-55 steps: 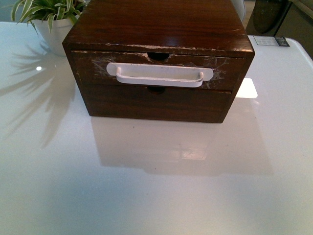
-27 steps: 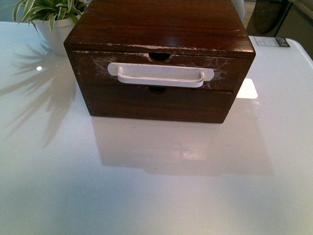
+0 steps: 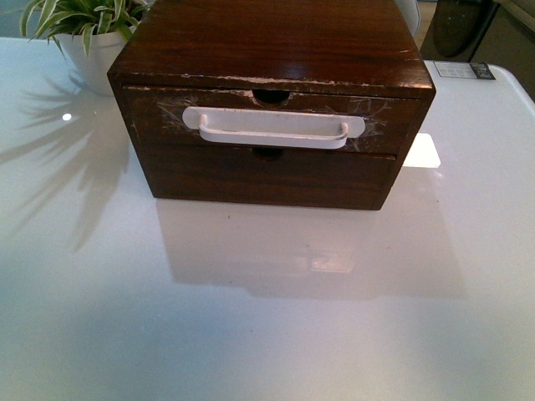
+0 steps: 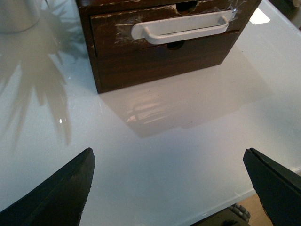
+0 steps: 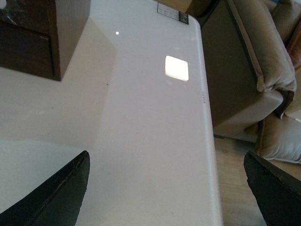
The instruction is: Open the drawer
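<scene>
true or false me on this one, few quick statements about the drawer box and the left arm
1. The drawer is shut. True.
2. The left gripper grips the white handle. False: it is open, above the table, apart from the box.
3. A potted plant stands on the table by the box. True.
4. The lower front panel has a handle. False: it has none, only a small notch.

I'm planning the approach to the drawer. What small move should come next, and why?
Probably ease the left gripper forward toward the white handle, with its jaws open. The drawer sits shut, the handle faces that wrist camera across the table, and the jaws stand wide apart, holding nothing.
</scene>
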You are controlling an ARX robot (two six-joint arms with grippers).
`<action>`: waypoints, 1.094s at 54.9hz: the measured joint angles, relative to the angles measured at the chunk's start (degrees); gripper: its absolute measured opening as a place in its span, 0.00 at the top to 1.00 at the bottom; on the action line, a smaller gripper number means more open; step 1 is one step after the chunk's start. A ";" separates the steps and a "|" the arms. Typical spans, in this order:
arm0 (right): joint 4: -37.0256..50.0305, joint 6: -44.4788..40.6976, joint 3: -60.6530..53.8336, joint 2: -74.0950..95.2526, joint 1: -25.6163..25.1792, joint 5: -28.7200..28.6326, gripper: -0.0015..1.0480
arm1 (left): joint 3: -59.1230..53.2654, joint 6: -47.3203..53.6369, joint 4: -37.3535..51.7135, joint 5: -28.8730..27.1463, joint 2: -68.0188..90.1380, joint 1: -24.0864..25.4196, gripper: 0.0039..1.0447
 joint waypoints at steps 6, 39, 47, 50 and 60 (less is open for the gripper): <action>10.56 -10.84 0.46 11.02 -6.38 -6.97 0.09 | 1.68 1.05 7.43 0.02 8.13 -2.03 0.08; 28.63 -41.70 17.46 60.19 0.90 -20.50 0.09 | 21.53 13.27 36.63 1.81 56.50 -15.45 0.08; 27.30 -43.47 19.06 63.67 3.89 -20.35 0.09 | 24.52 17.31 36.89 2.29 60.61 -16.46 0.08; 26.64 -44.22 19.54 64.67 4.92 -20.35 0.09 | 25.49 19.12 36.89 2.78 61.83 -16.87 0.08; 25.24 -45.31 21.97 66.88 7.69 -20.44 0.09 | 29.94 26.18 34.47 3.56 66.10 -17.46 0.08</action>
